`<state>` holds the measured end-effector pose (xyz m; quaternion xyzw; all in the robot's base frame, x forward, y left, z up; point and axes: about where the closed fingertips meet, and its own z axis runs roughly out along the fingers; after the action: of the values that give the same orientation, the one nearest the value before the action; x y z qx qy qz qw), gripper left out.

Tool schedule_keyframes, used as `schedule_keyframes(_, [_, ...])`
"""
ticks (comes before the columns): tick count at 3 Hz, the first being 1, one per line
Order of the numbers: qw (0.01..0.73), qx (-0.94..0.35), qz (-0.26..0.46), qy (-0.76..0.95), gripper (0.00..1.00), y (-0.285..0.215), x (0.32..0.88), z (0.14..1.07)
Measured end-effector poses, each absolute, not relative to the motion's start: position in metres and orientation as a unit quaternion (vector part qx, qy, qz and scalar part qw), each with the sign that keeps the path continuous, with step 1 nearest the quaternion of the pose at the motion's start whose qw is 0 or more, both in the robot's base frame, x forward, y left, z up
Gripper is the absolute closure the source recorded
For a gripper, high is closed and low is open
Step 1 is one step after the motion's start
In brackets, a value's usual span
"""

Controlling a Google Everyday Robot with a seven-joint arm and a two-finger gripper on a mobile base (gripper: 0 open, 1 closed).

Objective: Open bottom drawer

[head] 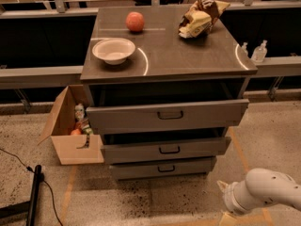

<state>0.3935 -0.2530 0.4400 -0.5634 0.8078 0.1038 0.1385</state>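
Note:
The grey metal cabinet (164,60) has three drawers. The bottom drawer (141,169) is the lowest, with a small dark loop handle (166,169), and its front stands slightly out from the cabinet. The middle drawer (136,152) and the tall top drawer (127,117) stand further out. My white arm (263,197) is at the bottom right, on the floor side, to the right of and below the bottom drawer and apart from it. Only a tan bit of my gripper (227,218) shows at the frame's lower edge.
On the cabinet top lie a white bowl (114,50), a red apple (135,21) and a crumpled snack bag (200,17). An open cardboard box (70,147) with items stands left of the drawers. A black pole (34,194) and cable lie at lower left.

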Motion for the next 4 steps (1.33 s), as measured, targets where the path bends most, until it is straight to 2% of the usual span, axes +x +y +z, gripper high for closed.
schedule_keyframes(1, [0.146,-0.597,0.139,0.776,0.0,-0.257,0.426,0.376])
schedule_keyframes(3, [0.161,-0.587,0.136,0.782,0.0,-0.255,0.427,0.366])
schedule_keyframes(4, [0.182,-0.607,0.14,0.761,0.0,-0.239,0.447,0.342])
